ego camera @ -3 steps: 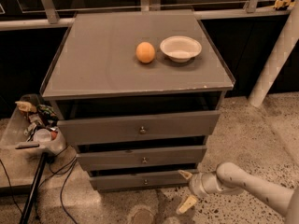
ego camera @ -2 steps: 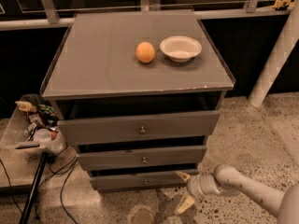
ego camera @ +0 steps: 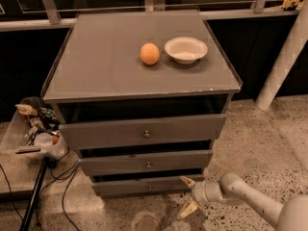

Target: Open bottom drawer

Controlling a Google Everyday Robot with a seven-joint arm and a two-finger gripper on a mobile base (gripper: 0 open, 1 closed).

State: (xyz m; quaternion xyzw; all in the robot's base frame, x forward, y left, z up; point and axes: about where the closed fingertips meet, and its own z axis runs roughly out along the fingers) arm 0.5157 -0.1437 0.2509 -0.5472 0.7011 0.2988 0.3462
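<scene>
pincer (ego camera: 187,195) low by floor, spread wide w/ nothing in it, at R end of bottom drawer (ego camera: 130,186), upper tip near its front

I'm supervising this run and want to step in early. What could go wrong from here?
1. The gripper, open, sits low and to the right of the small knob on the bottom drawer; it could close beside the knob and miss.
2. A hard tug might jolt the cabinet, and the orange lying loose beside the bowl on top could roll off.
</scene>
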